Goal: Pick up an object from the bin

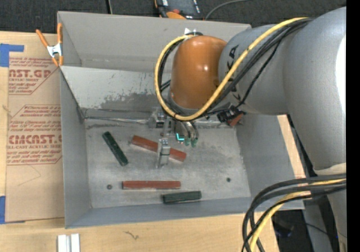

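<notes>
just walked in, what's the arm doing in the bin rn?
The KUKA arm reaches into the grey bin from the right, with its end effector down near the floor over a short red-brown bar in the middle. I can't tell whether it has a grip. A dark green bar lies to the left, a longer red-brown bar nearer the front, and another dark green bar by the front wall. All look flat on the floor.

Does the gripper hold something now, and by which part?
Cannot be told. The gripper is down over the middle of the short red-brown bar, which lies on the floor of the bin.
</notes>
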Controlling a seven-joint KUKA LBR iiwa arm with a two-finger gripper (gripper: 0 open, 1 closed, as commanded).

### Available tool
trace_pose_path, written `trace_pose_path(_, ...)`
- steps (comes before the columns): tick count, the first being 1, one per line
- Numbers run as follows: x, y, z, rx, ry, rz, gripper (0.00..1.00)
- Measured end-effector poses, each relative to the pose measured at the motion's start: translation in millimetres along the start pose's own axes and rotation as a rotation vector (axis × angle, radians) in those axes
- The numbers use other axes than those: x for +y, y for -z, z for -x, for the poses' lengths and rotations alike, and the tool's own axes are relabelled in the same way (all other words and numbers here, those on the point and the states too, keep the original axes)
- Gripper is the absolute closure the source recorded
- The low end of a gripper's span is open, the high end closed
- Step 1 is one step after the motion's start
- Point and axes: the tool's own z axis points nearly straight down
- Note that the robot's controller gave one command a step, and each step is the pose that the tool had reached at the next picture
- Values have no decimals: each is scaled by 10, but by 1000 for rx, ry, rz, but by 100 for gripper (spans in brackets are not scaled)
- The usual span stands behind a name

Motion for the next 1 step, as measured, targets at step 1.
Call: trace_pose_path(1, -152, -657, -34, -3, -205, 0, 0)
